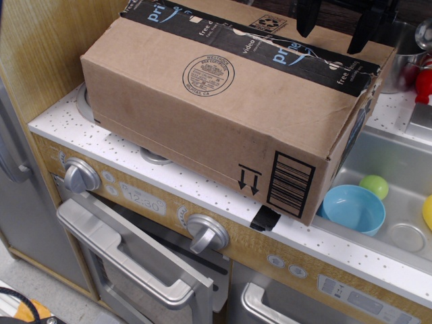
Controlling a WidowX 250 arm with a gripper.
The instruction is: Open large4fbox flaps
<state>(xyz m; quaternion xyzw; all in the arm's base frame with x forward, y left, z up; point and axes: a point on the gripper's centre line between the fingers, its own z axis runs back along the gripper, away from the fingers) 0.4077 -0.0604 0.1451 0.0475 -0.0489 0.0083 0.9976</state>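
Observation:
The large4fbox (202, 115) is a big brown cardboard box lying on the white speckled toy stove top. Its top shows a round black stamp, its front side arrows and a barcode. The flaps (233, 12) lie flat and closed on top, with a black "prime" tape strip (270, 46) running along the top's middle. My gripper (334, 23) hangs at the top right, just above the box's far right top edge. Its two black fingers (307, 17) stand apart, open and empty. The arm above is cut off by the frame.
A sink (378, 152) to the right holds a blue bowl (354, 208), a green ball (374, 185) and a yellow item (428, 212). A metal pot (405, 61) and a red object (423, 84) stand behind it. Oven knobs (206, 233) and the handle sit below the counter edge.

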